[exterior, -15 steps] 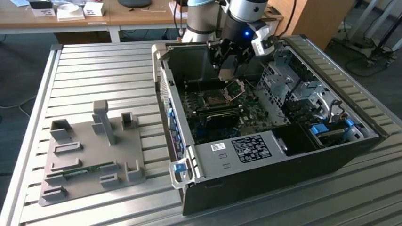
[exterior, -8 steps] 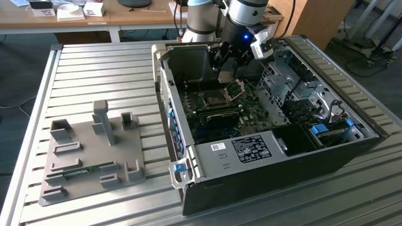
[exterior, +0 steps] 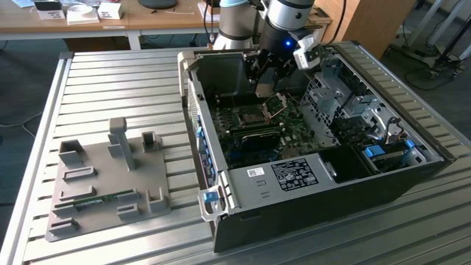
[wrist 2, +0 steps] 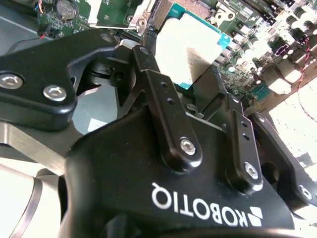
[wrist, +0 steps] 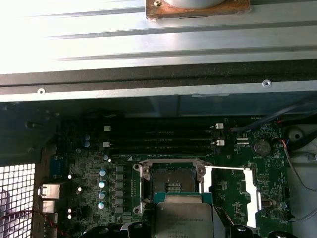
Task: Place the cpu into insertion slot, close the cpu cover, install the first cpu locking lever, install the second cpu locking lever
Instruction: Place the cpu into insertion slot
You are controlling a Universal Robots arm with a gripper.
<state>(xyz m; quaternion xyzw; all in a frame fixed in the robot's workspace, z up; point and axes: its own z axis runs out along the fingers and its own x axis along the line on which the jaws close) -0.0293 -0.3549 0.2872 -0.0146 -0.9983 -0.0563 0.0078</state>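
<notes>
My gripper (exterior: 266, 87) hangs inside the open computer case, shut on the cpu (wrist: 183, 216), a flat square chip with a pale metal top and teal edge. In the second wrist view the cpu (wrist 2: 190, 47) sits between the black fingers (wrist 2: 158, 89). It is held just above the green motherboard, beside the insertion slot (wrist: 171, 181), whose dark contact field lies uncovered. The cpu cover (wrist: 229, 170), a thin silvery frame, is swung open to one side of the slot. In the exterior view the slot (exterior: 252, 116) lies below the gripper, with the cover (exterior: 279, 105) tilted up next to it.
Long black memory slots (wrist: 158, 140) run close behind the socket. The case walls (exterior: 193, 94) and a metal drive cage (exterior: 346, 105) hem in the board. A grey fixture plate (exterior: 103, 176) with holders lies on the ribbed metal table (exterior: 110, 83) at the exterior view's left.
</notes>
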